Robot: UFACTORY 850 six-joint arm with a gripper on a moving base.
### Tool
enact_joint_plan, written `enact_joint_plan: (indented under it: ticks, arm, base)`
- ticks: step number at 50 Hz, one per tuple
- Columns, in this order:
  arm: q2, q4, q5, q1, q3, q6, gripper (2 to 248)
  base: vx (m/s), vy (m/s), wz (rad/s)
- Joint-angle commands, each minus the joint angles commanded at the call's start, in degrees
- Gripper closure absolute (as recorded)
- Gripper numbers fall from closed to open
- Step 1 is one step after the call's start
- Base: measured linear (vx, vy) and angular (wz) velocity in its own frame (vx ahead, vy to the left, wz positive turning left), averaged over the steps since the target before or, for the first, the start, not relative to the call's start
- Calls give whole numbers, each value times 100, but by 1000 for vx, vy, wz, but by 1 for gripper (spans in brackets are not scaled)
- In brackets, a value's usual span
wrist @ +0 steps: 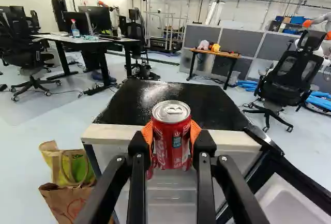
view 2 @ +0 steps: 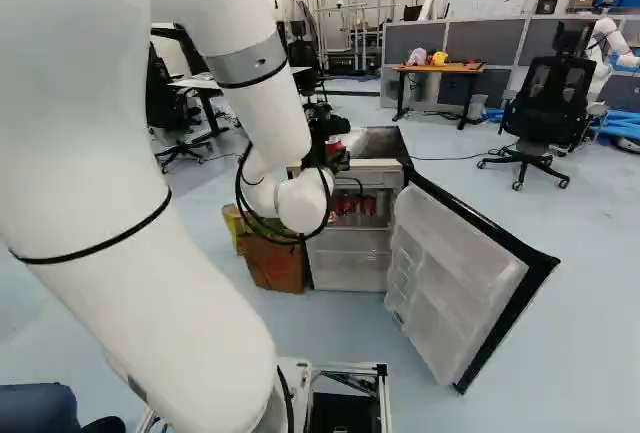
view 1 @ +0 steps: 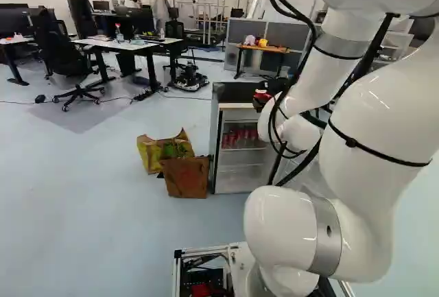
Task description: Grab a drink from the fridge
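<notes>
My gripper (view 2: 325, 151) is in front of the fridge's top edge in the right base view. In the wrist view the gripper (wrist: 171, 140) is shut on a red drink can (wrist: 172, 144), with orange pads touching it from both sides. The can is upright, its silver lid showing. Behind it lies the black top of the fridge (wrist: 155, 97). The fridge door (view 2: 460, 273) stands wide open on the right side of the fridge. More red cans (view 1: 241, 136) stand on a shelf inside the fridge, partly hidden by the arm in the right base view.
A yellow-green bag (view 1: 156, 151) and a brown paper bag (view 1: 186, 177) stand on the floor against the fridge's left side. Farther back are desks (view 1: 123, 44), a small wooden table (view 2: 440, 68) and an office chair (view 2: 548, 103). Another robot (view 2: 612, 45) stands at the far right.
</notes>
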Motion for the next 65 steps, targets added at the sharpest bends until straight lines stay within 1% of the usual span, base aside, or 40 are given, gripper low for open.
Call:
enact_joint_plan:
  ticks: [18,43,65]
  arm:
    - [42,105,-61,163,-233,0,158]
    - [-332,289,-163,394,-628,0,158]
    - [-696,555,-364,584,-1027,0,158]
  base:
    - [0,0,0]
    - [0,0,0]
    - [0,0,0]
